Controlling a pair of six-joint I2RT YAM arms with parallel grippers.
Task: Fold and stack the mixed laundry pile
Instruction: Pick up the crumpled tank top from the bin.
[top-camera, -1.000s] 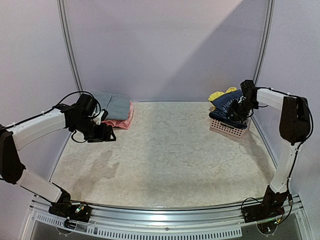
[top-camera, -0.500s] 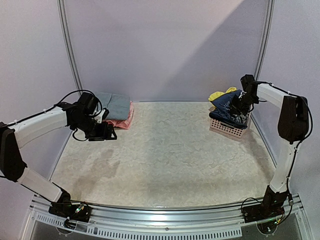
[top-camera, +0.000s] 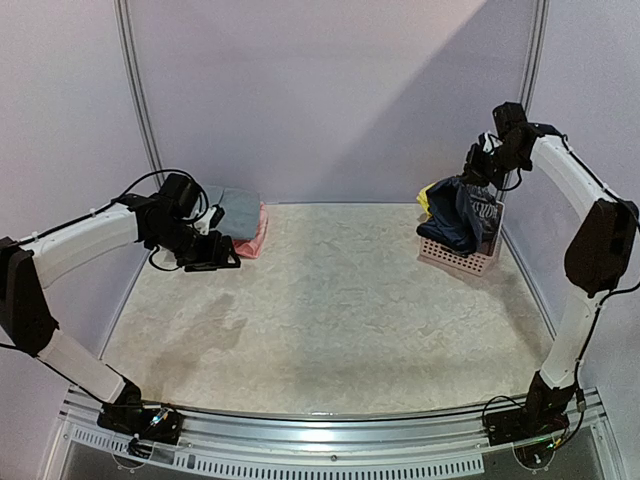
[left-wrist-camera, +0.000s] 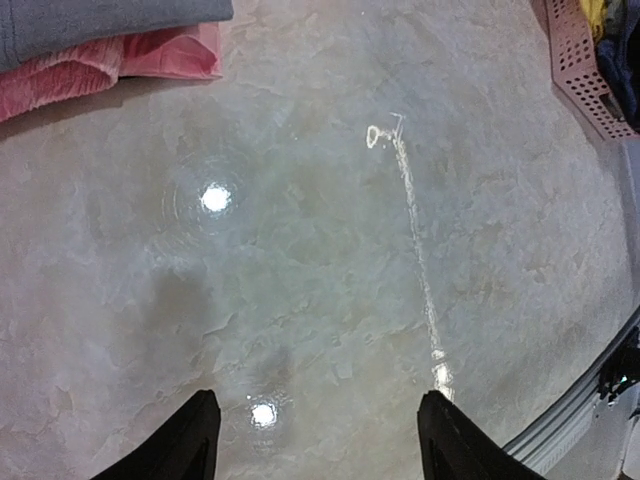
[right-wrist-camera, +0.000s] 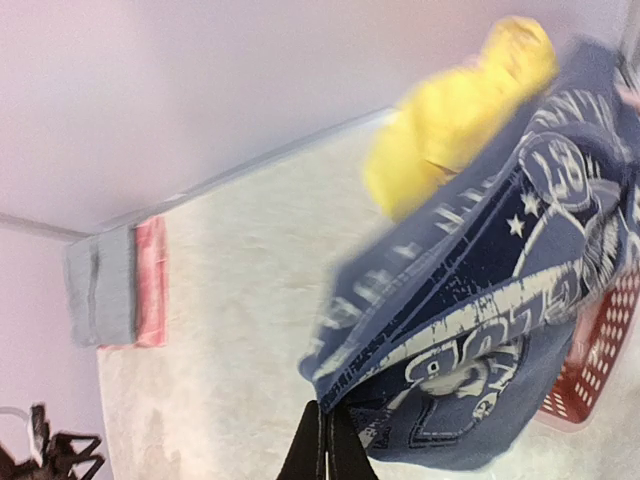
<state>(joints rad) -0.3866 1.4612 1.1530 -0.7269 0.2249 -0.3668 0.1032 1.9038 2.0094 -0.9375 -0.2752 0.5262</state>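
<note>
The mixed laundry pile sits in the pink basket (top-camera: 455, 258) at the back right. My right gripper (top-camera: 490, 160) is raised above it, shut on an edge of the navy top with white lettering (top-camera: 465, 212), which hangs down over the basket. In the right wrist view the shut jaws (right-wrist-camera: 327, 440) pinch the navy top's (right-wrist-camera: 480, 300) hem, and a yellow piece (right-wrist-camera: 460, 110) shows behind it. My left gripper (top-camera: 225, 262) hovers open over bare table at the left, nothing between its fingers (left-wrist-camera: 318, 405).
A folded grey garment (top-camera: 232, 208) lies on a folded pink one (top-camera: 250, 242) at the back left corner, just behind the left gripper. Walls close the table at the back and sides. The basket's edge (left-wrist-camera: 585, 70) shows in the left wrist view.
My right gripper has closed on the navy top and risen, pulling it up out of the basket. The left gripper has shifted slightly right and back.
</note>
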